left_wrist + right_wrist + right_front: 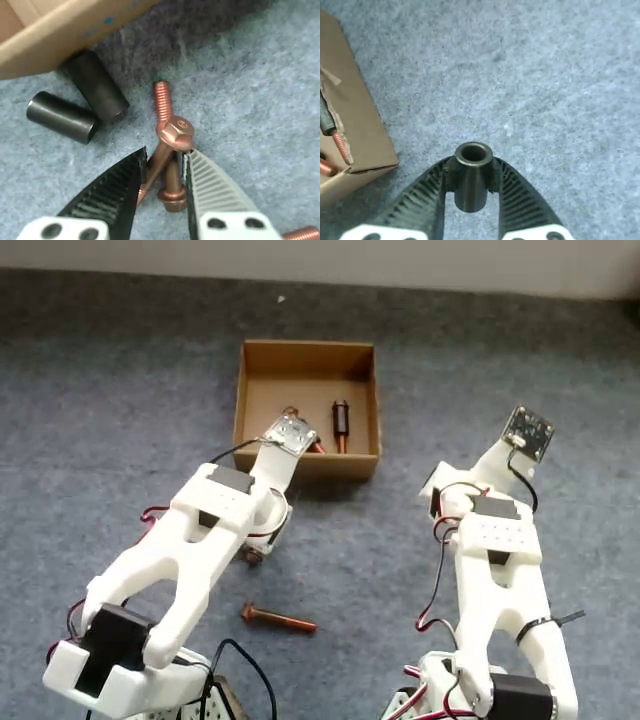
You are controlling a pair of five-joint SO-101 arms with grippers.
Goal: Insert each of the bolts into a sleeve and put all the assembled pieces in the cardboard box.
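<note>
left gripper (165,156): jaws apart, straddling crossed copper bolts (173,134) (two loose sleeves (62,116) just beyond) | right gripper (471,167): clamped on black sleeve (470,192), near cardboard box (355,125)

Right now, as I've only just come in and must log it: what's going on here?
Two arms are mid-assembly. The right gripper holds a sleeve. The left gripper, open, straddles a heap of bolts on the carpet, beside two loose sleeves. Assembled pieces already lie in the box.

High overhead; wrists close, downward; all share cardboard box (308,352).
</note>
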